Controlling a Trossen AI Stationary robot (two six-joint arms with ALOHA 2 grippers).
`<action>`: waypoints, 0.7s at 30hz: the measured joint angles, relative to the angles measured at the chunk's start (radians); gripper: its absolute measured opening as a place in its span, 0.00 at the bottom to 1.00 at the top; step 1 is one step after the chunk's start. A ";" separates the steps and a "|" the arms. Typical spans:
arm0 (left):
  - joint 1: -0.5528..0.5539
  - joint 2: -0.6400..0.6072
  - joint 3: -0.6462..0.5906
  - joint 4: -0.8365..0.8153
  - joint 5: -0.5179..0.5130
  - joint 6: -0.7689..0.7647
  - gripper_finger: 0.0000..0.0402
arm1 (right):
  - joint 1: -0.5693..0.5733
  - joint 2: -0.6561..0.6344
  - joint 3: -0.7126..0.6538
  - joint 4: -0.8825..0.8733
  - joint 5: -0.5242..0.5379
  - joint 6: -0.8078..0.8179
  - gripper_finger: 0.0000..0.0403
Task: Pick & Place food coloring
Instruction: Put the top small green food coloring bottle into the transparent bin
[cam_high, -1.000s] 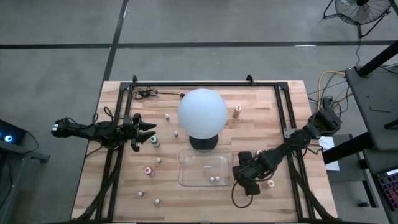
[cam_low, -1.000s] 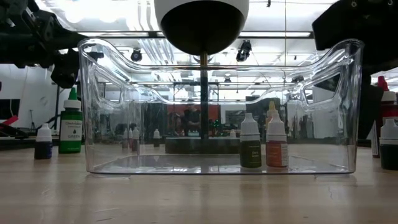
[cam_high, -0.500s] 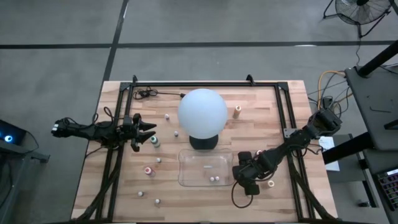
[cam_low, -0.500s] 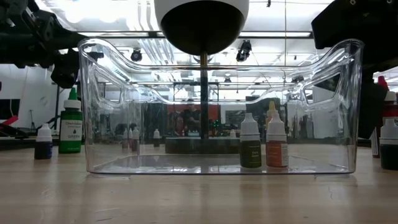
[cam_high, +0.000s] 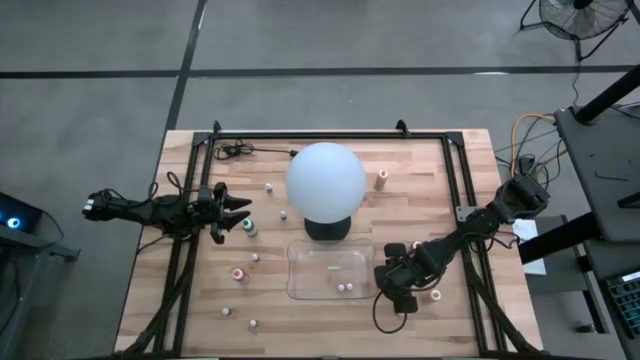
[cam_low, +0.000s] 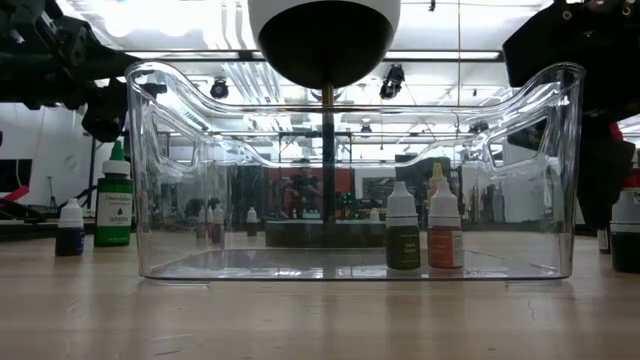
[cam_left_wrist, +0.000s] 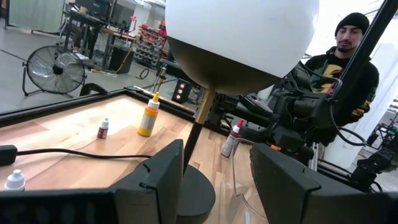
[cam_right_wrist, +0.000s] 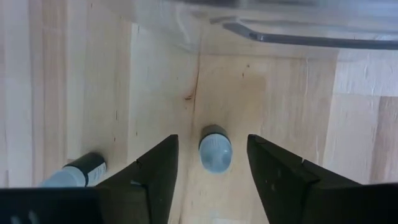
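Observation:
Small food coloring bottles stand scattered on the wooden table (cam_high: 200, 290). Two more stand upright inside the clear tray (cam_high: 296, 268), in its near right corner (cam_low: 403, 230). My right gripper (cam_high: 397, 290) points down just right of the tray, open. Its fingers stand on either side of a grey-capped bottle (cam_right_wrist: 215, 151), with a gap on both sides. That bottle stands upright on the wood. My left gripper (cam_high: 240, 210) waits open and level at the table's left, beside a teal bottle (cam_high: 248, 227).
A white globe lamp (cam_high: 325, 180) on a dark base stands behind the tray. A black frame (cam_high: 330, 134) runs along the table's far and side edges. Another bottle (cam_right_wrist: 74, 173) is close to my right gripper's finger. A person (cam_left_wrist: 348, 56) is beyond the table.
In the low view a dark finger of my right gripper has shifted sideways and now covers more of the red bottle at the picture's right edge. Both arms have stayed in place.

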 joint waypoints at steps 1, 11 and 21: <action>0.000 0.000 0.000 0.000 0.000 0.000 0.40 | 0.000 0.000 -0.001 -0.001 -0.001 0.000 0.43; 0.000 0.000 0.000 0.000 0.000 0.000 0.40 | 0.000 0.000 -0.007 0.002 -0.008 0.000 0.31; 0.000 0.000 0.000 0.000 0.000 0.000 0.40 | 0.000 -0.008 0.012 -0.027 -0.029 0.000 0.15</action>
